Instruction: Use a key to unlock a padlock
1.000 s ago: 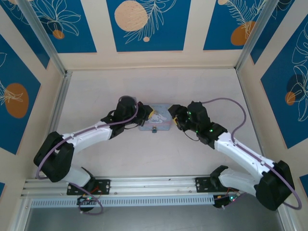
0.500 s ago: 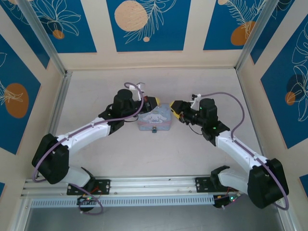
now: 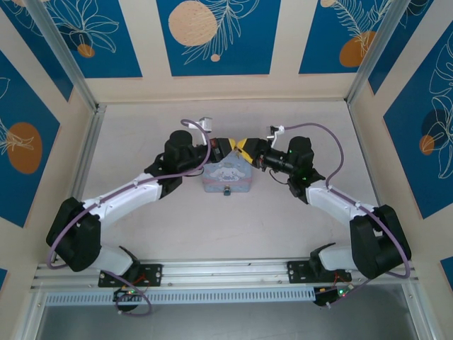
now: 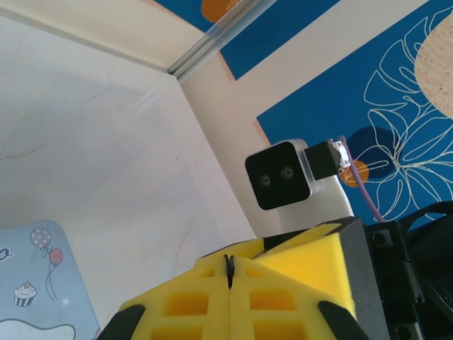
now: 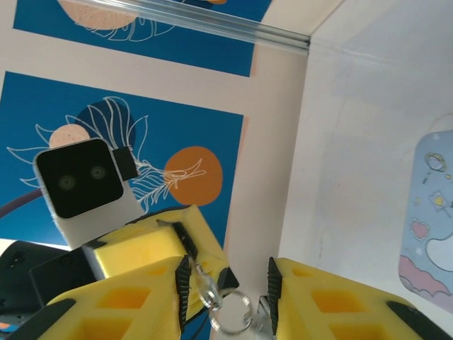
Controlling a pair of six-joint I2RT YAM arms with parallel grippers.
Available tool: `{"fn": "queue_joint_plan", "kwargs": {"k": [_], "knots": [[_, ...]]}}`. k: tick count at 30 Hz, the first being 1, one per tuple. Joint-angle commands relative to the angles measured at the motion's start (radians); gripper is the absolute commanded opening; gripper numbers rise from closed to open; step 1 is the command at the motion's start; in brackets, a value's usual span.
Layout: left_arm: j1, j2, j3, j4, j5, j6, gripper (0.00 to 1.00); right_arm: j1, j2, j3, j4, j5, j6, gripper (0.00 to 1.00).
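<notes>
A small padlock (image 3: 226, 191) rests at the near side of the pale blue cartoon tin (image 3: 228, 175). Both grippers meet tip to tip above the tin's far edge. My left gripper (image 3: 231, 146) is shut, a thin dark strip (image 4: 228, 265) pinched between its yellow pads. The right wrist view shows a metal clasp (image 5: 205, 283) and a key ring (image 5: 231, 313) hanging from that grip. My right gripper (image 5: 226, 290) stands open around the ring. A small metal piece (image 5: 260, 317), possibly the key, hangs against its right finger; I cannot tell for sure.
The tin (image 4: 35, 283) lies below the grippers, and its corner (image 5: 432, 212) reaches the right wrist view's right edge. Patterned blue walls and aluminium rails (image 3: 83, 152) close the table in on three sides. Bare tabletop (image 3: 226, 234) stretches in front of the tin.
Both grippers rose from beside the tin and swung inward, and now meet above its far edge. The padlock and tin have not moved.
</notes>
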Motion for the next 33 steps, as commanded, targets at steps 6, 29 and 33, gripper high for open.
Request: {"fn": "queue_joint_plan", "kwargs": {"k": [6, 29, 33], "knots": [[0.006, 0.0, -0.035, 0.13, -0.037, -0.089, 0.0, 0.021, -0.006, 0.001, 0.055, 0.003, 0.018, 0.35], [0.006, 0.03, -0.059, 0.18, -0.051, -0.151, 0.0, 0.04, 0.037, 0.03, 0.054, 0.009, 0.024, 0.14], [0.005, 0.033, -0.058, 0.172, -0.05, -0.16, 0.0, 0.036, 0.035, 0.031, 0.039, 0.007, 0.021, 0.0]]}}
